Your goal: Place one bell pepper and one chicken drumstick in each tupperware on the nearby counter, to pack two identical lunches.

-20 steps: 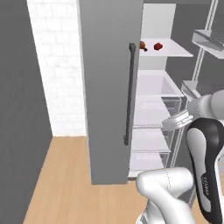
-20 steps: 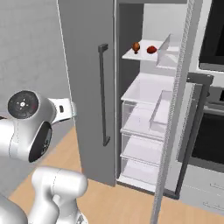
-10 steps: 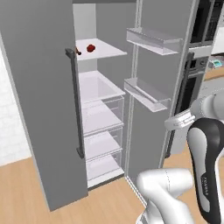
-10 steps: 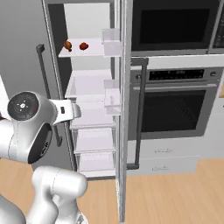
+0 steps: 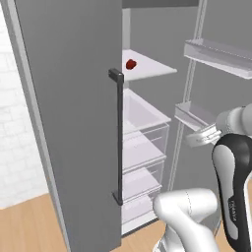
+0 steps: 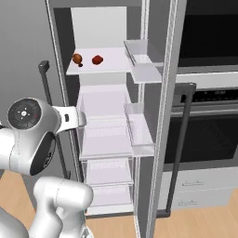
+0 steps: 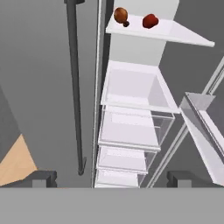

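A: Jaws first?
B: Gripper [image 7: 112, 177] jaws are spread as wide as they go, nothing between them; both dark tips sit low at the edges of the hand view, well short of the fridge.

A: What's nearest the arm?
B: Wooden floor [image 5: 29, 221], then the fridge door [image 5: 69, 123], closed on the arm's left. Its long dark handle [image 5: 118, 138] runs vertically along the door's free edge, just beside the opening.

A: Room to get in?
B: Yes, the gap between that door edge and the second door [image 6: 160, 116] on the right is open. The right door carries clear bins [image 6: 139, 60] that jut toward the shelves and narrow that side.

A: Inside, going back?
B: Low down, clear drawers [image 7: 124, 153] stacked one over another, front lips toward the arm. Above them a bare white shelf [image 7: 131, 87].

A: Task things?
B: Top shelf [image 6: 93, 67], farthest up and back. Chicken drumstick [image 6: 77, 58] on the left, bell pepper [image 6: 97, 59] just right of it, near but not touching. Both sit back from the shelf's front edge. From the left base view the pepper shows past the door edge.

A: Beyond the fridge?
B: Black wall oven [image 6: 209, 135] on the right, with white drawers [image 6: 195, 190] below it.
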